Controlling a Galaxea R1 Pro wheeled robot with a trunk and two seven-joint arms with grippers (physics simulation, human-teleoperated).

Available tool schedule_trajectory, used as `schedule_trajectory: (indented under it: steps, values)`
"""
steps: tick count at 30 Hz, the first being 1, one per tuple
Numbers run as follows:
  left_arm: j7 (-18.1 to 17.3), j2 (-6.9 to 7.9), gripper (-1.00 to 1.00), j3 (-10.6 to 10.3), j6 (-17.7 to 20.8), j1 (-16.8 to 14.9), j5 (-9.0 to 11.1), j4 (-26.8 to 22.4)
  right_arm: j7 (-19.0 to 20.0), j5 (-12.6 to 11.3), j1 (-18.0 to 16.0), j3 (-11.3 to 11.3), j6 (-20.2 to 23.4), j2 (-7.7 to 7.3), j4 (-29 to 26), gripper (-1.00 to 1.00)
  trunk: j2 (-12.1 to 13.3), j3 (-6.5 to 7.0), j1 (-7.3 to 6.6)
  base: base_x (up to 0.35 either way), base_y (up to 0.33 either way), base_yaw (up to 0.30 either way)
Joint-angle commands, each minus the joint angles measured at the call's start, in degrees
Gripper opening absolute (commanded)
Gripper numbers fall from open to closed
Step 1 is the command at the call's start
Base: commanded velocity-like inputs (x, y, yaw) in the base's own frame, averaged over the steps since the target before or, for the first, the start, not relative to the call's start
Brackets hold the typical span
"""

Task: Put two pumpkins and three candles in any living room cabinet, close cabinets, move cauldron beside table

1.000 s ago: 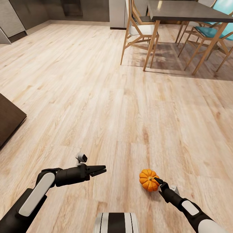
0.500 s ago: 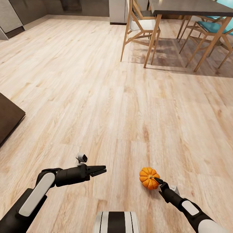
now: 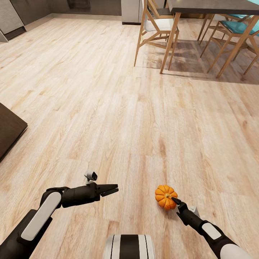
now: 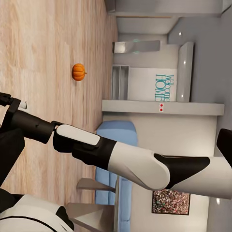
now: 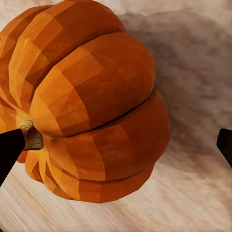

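A bright orange ribbed pumpkin (image 3: pixel 164 196) lies on the wooden floor just ahead of me, to the right. My right gripper (image 3: pixel 172 200) is open and reaches around it from the near side. In the right wrist view the pumpkin (image 5: pixel 92 106) lies between the spread fingertips (image 5: pixel 8 152); one tip is by the stem, the other stands apart from the rind. My left gripper (image 3: pixel 116 188) hangs open over bare floor with nothing in it. In the left wrist view a second pumpkin (image 4: pixel 79 71) sits on the floor farther off. The candles and the cauldron are out of view.
A dark-topped dining table (image 3: pixel 216 5) with wooden chairs (image 3: pixel 158 27) stands at the far right. The corner of a low dark brown wooden unit (image 3: pixel 10 131) juts in at the left edge. Open floor lies between. In the left wrist view a blue sofa (image 4: pixel 116 145) stands beyond my right arm.
The whole view has shifted: floor, table and pumpkin slid slightly up the picture. Both arms hold the same pose, so the pumpkin sits a little farther from my right wrist.
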Motion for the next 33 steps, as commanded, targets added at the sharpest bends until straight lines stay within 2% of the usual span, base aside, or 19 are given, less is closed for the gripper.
schedule_trajectory:
  steps: [1,33]
  values:
    - [-0.26,0.03,1.00,-0.05,0.14,-0.04,-0.11,0.02,0.04,-0.33,-0.02,-0.26,0.49,0.00,-0.01,1.00,-0.01,-0.03,-0.01,0.000,0.000,0.000]
    - [-0.33,0.03,1.00,0.37,0.14,-0.04,-0.11,0.11,0.04,0.13,-0.02,-0.17,0.49,0.09,-0.04,1.00,-0.01,-0.03,-0.01,0.005,0.012,0.000]
